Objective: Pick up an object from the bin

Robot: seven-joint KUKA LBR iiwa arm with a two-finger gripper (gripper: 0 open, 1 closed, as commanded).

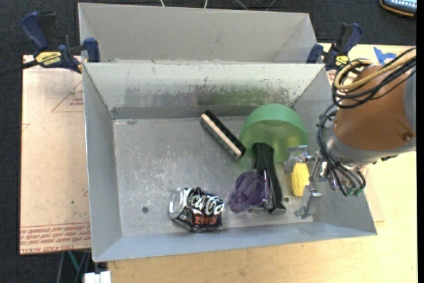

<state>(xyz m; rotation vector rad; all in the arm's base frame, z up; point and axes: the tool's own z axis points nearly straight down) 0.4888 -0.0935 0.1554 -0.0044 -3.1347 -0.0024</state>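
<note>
My gripper [303,185] is low at the bin's right side, by the right wall. One metal finger [297,158] shows above and the other below a small yellow corn-shaped thing [299,175], which lies between them. The fingers stand apart, open, and do not visibly press on it. Just left of it lies a black handled tool [266,174], pointing up toward a green round bowl [273,127]. A purple crumpled thing [248,191] rests against the black tool's lower end.
A black and beige brush [221,134] lies slanted left of the green bowl. A crushed black, white and red can [196,209] sits near the front wall. The arm's orange cover and cables hang over the right rim.
</note>
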